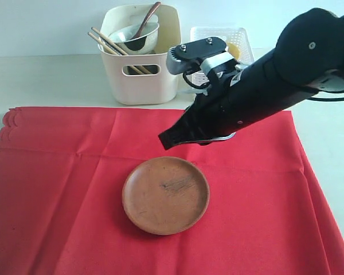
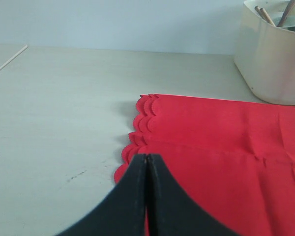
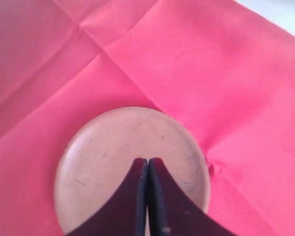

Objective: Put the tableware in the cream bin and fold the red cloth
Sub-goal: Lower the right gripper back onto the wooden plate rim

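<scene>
The round brown plate (image 1: 165, 195) (image 3: 132, 167) lies on the red cloth (image 1: 57, 189) (image 3: 226, 88) (image 2: 226, 152), which is spread flat on the table. My right gripper (image 1: 163, 139) (image 3: 148, 161) hovers shut and empty above the plate's far side. The cream bin (image 1: 142, 69) (image 2: 273, 64) stands behind the cloth and holds the pale bowl (image 1: 136, 38), the dark wooden spoon (image 1: 146, 20) and two chopsticks (image 1: 112, 46). Steel cup and knife are hidden. My left gripper (image 2: 146, 157) is shut and empty over the cloth's scalloped edge (image 2: 137, 132); it is outside the exterior view.
A white lattice basket (image 1: 221, 40) with something yellow inside stands right of the bin, partly behind my right arm. Bare pale tabletop (image 1: 40, 80) lies left of the bin and beyond the cloth's edges.
</scene>
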Robot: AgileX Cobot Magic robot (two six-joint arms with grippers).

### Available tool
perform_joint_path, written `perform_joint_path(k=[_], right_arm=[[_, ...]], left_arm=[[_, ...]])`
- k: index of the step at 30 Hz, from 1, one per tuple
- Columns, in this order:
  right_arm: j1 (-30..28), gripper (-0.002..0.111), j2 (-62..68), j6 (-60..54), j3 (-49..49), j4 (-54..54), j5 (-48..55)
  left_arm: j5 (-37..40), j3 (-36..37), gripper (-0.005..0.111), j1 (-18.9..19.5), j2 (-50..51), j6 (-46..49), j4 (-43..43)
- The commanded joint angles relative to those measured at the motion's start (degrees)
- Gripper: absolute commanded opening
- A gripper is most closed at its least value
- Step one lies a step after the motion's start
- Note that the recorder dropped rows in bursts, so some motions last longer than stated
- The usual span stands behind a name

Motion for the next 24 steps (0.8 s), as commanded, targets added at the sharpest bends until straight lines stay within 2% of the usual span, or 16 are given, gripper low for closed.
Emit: perform_joint_path(k=[1, 3, 5, 7, 9, 18, 24], right_arm=[[-0.4, 0.007, 2.7, 9.8, -0.4, -7.9, 1.0], [-0.4, 0.015, 5.0, 15.5, -0.4, -12.4, 2.2], [-0.4, 0.029, 7.3, 20.8, -0.4, -16.2, 2.7], [-0.4, 0.043, 8.9, 23.3, -0.4, -16.9, 2.7], [-0.3, 0.052, 10.2, 23.3, -0.4, -16.7, 2.7], [-0.3, 0.054, 16.5, 22.9, -0.4, -15.5, 2.7], [-0.3, 0.054, 16.6, 5.3, -0.4, 2.1, 3.1]], left_arm=[[-0.4, 0.2, 0.0, -0.4, -0.3, 0.0, 0.0], [-0.4, 0.2, 0.0, -0.4, -0.3, 0.0, 0.0], [-0.4, 0.2, 0.0, -0.4, -0.3, 0.0, 0.0], [-0.4, 0.2, 0.0, -0.4, -0.3, 0.0, 0.0], [-0.4, 0.2, 0.0, -0.4, -0.3, 0.0, 0.0], [-0.4, 0.2, 0.0, -0.4, -0.3, 0.0, 0.0], [-0.4, 0.2, 0.0, -0.4, -0.3, 0.0, 0.0]])
